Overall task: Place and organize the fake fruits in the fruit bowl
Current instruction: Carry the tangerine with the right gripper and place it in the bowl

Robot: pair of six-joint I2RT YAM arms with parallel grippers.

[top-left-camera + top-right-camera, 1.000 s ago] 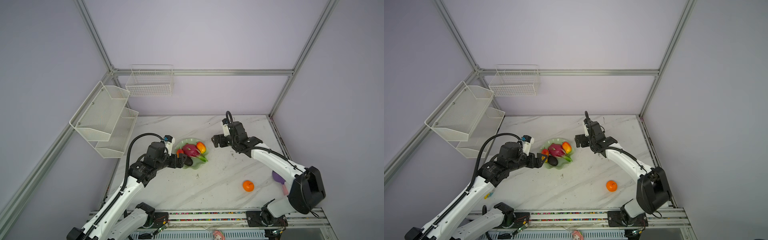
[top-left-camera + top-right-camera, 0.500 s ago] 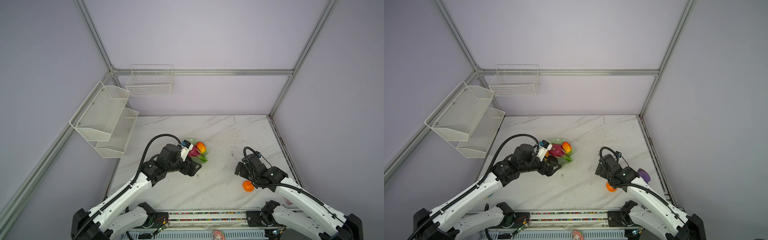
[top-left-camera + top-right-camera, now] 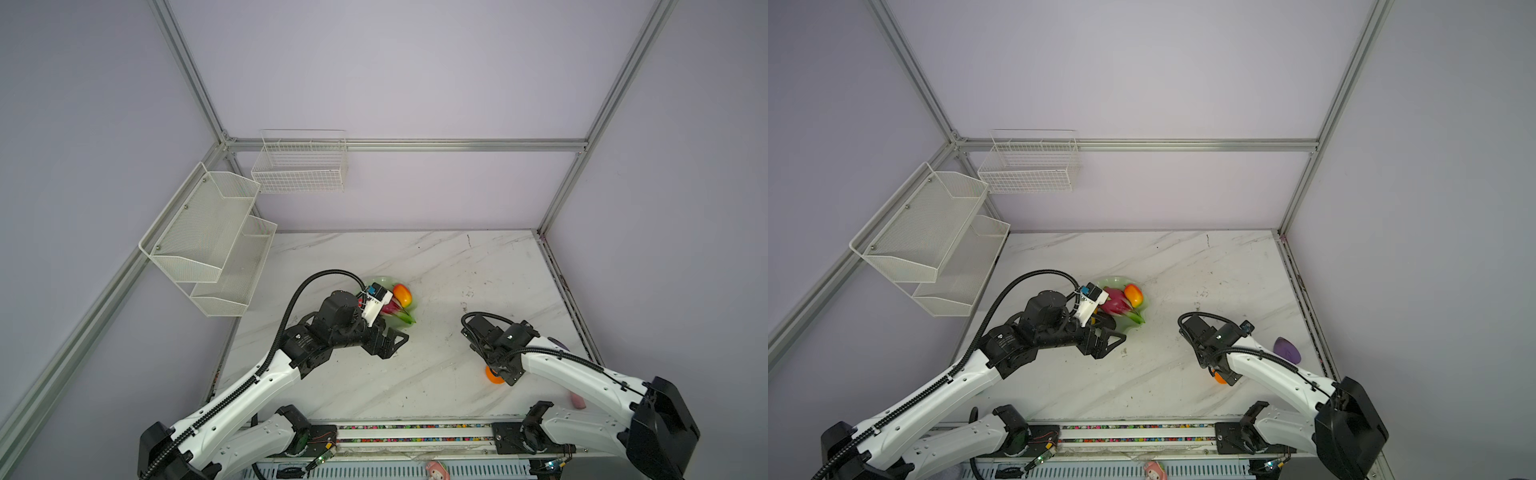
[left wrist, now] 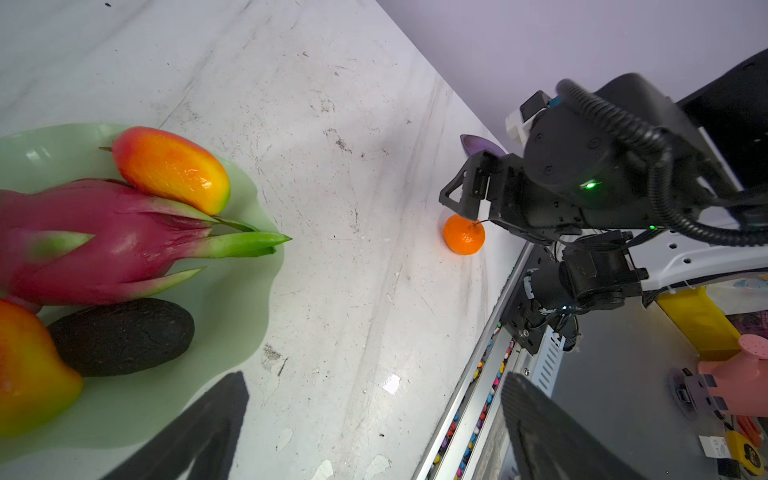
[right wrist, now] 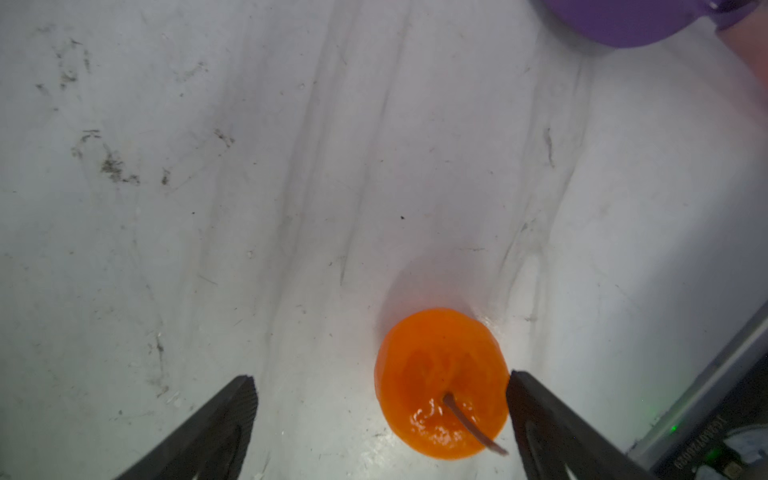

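The right gripper [image 5: 380,376] has swung from beside the fruit bowl [image 4: 232,316] down to the tangerine [image 5: 440,382], lower right, jaws apparently straddling it; the left gripper [image 3: 392,345] slid below the bowl.

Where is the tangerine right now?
In both top views the tangerine lies at the near right of the table, away from the fruit bowl, between the fingers of the open right end effector, near the purple shovel.

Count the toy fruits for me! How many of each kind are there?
Dragon fruit: 1
Mangoes: 2
Avocado: 1
Tangerine: 1
Total: 5
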